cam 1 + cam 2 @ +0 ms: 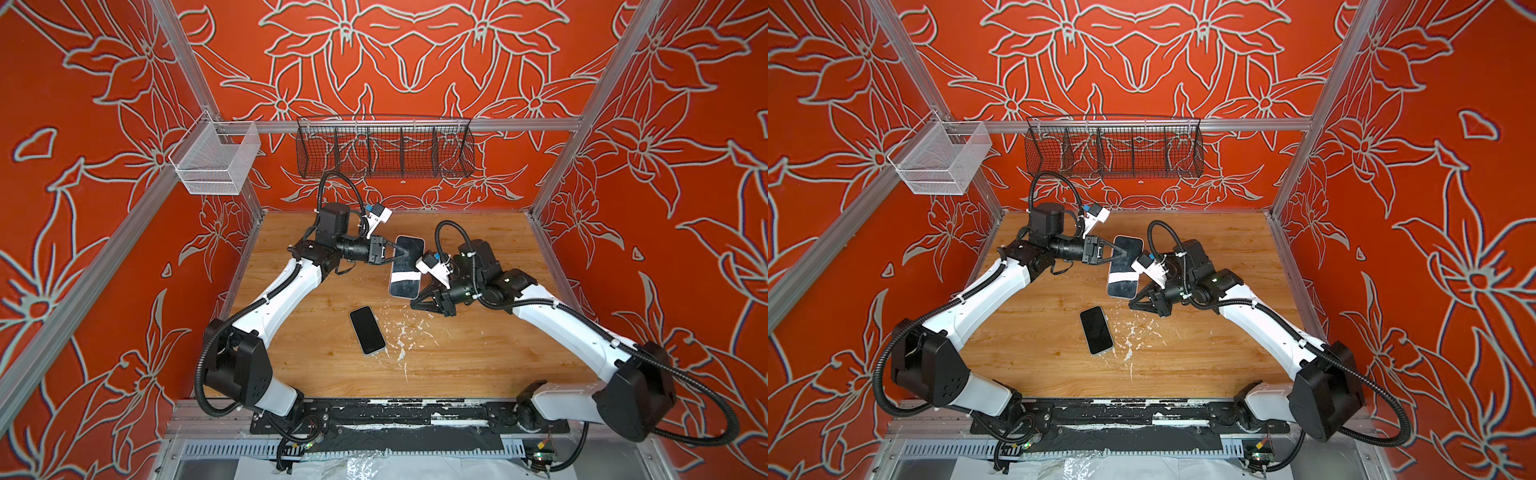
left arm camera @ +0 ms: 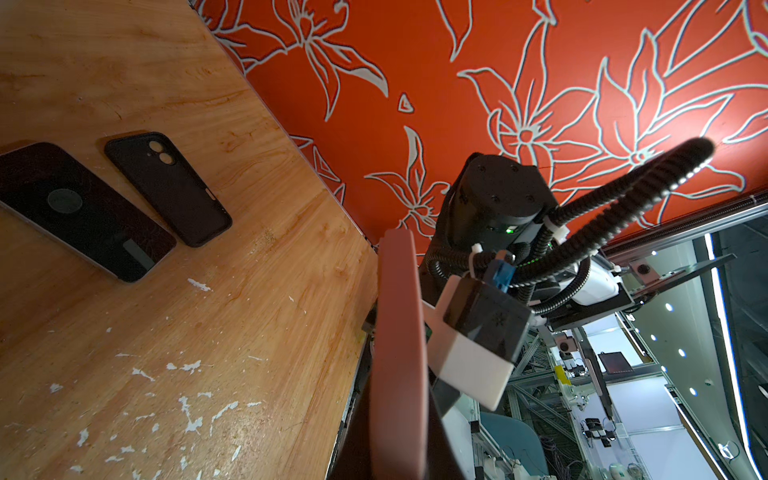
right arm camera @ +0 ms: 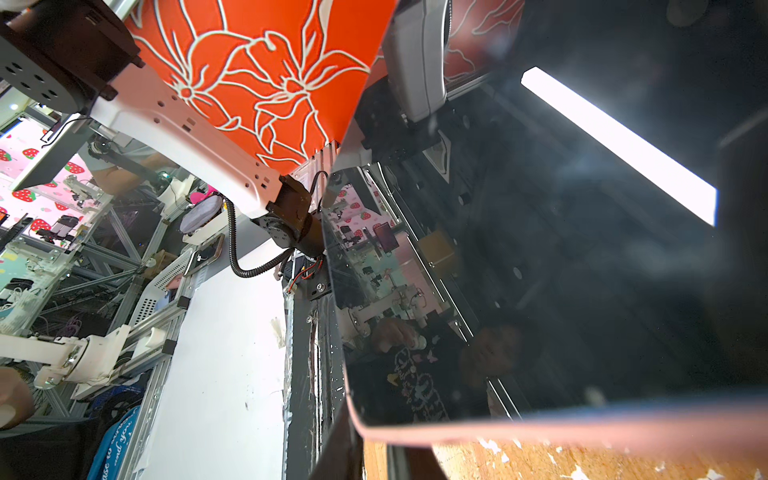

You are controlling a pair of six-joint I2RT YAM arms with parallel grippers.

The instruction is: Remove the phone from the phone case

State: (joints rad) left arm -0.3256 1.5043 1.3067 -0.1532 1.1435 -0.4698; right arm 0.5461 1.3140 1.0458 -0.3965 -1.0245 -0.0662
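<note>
A phone (image 1: pixel 405 274) with a dark glossy screen (image 3: pixel 540 249) sits in a pink phone case (image 2: pixel 399 353) and is held above the wooden table (image 1: pixel 478 353) in both top views. My left gripper (image 1: pixel 405 254) is shut on its upper left edge, and the pink rim runs between its dark fingers (image 2: pixel 361 419) in the left wrist view. At the lower right corner, my right gripper (image 1: pixel 415 304) is closed on the case. In the right wrist view the pink edge (image 3: pixel 540 428) crosses over the fingers (image 3: pixel 340 449).
A second dark phone (image 1: pixel 367 330) lies flat near the table's middle, among white flecks (image 1: pixel 403 332). A loose black case (image 2: pixel 166 187) lies beside it in the left wrist view. A black wire basket (image 1: pixel 384 149) and a white mesh basket (image 1: pixel 214 160) hang at the back.
</note>
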